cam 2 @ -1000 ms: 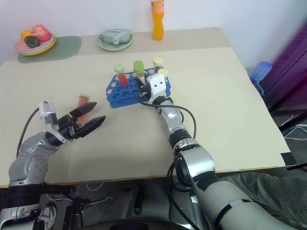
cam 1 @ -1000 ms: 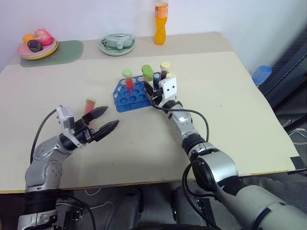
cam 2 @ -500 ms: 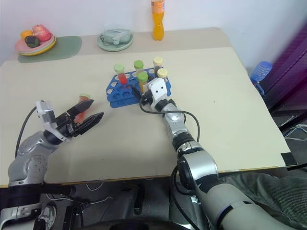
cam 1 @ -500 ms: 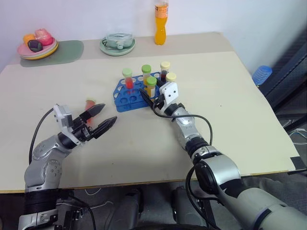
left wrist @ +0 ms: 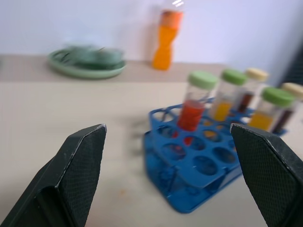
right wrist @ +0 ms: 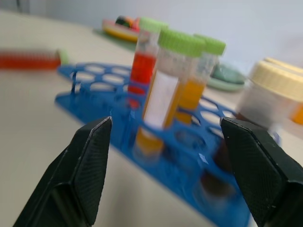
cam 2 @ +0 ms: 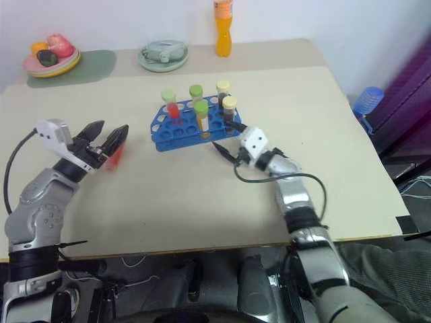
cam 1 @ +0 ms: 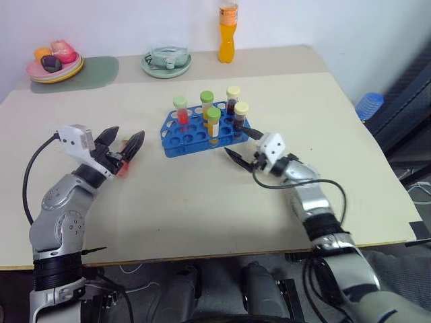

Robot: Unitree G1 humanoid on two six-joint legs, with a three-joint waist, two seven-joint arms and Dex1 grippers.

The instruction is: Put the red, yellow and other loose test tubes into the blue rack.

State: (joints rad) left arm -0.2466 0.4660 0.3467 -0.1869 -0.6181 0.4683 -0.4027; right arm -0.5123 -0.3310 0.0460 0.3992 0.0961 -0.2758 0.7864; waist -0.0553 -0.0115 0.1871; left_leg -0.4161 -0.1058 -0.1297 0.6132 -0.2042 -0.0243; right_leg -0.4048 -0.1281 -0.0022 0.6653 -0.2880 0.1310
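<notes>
- the left gripper (cam 1: 125, 146) hangs over the beige counter (cam 1: 202, 195) with its jaws spread wide and nothing between them.
- a loose clear plastic tube of red liquid (cam 2: 114, 155) lies flat on the counter just under and beyond the left jaws; whether they touch it i cannot tell.
- the right gripper (cam 1: 241, 142) sits level, jaws parted and empty, their tips just beside the near right corner of the bright blue plastic rack with round holes (cam 1: 195, 134).
- five capped tubes stand upright in that rack, straight ahead of the right jaws: a red one with a green cap (cam 1: 180, 111), two yellow ones with green caps (cam 1: 213, 125), and two dark ones with cream caps (cam 1: 240, 114).
- well beyond both jaws, at the counter's far edge, stand a tall orange drink bottle (cam 1: 227, 33), a green dish (cam 1: 166, 62) and a pink plate of toy food (cam 1: 55, 65).
</notes>
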